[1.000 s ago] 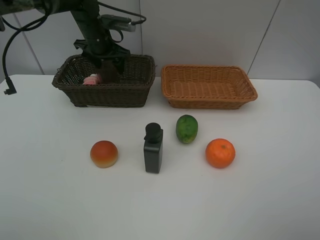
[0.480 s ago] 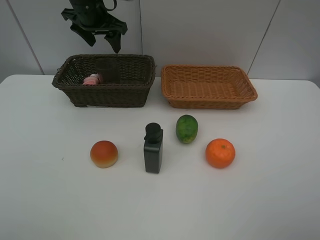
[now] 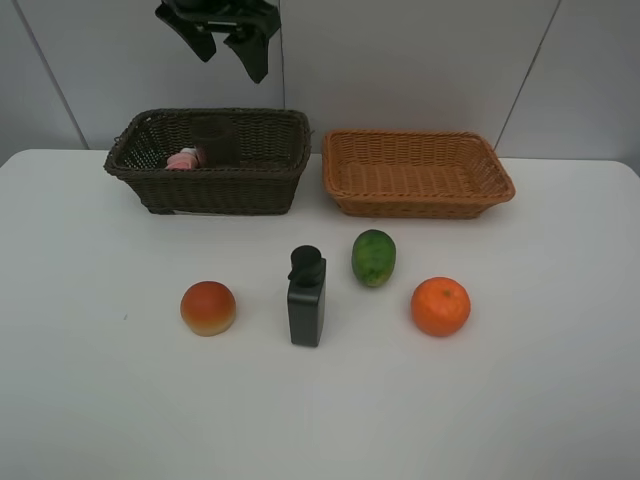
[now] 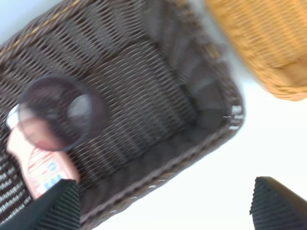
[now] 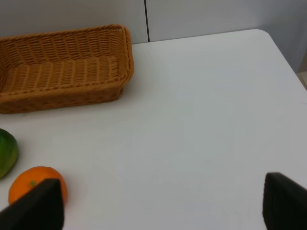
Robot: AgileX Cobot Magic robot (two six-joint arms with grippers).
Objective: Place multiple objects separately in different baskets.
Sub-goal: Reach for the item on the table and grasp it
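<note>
- The left fingers [image 3: 255,50] are lifting well clear above the dark basket [image 3: 210,185], spread apart and carrying nothing; a second ago they were reaching down inside it
- The cup [image 4: 60,112] is now standing upright in that basket, freed, just beside the pink bottle [image 4: 38,163] lying there, so two objects are looking placed
- The peach [image 3: 208,307], black bottle [image 3: 306,300], green fruit [image 3: 373,257] and orange [image 3: 440,305] are waiting on the table [image 3: 100,400]
- The tan basket [image 3: 415,195] is holding nothing
- The right fingers [image 5: 38,206] are hanging apart, gripping nothing
</note>
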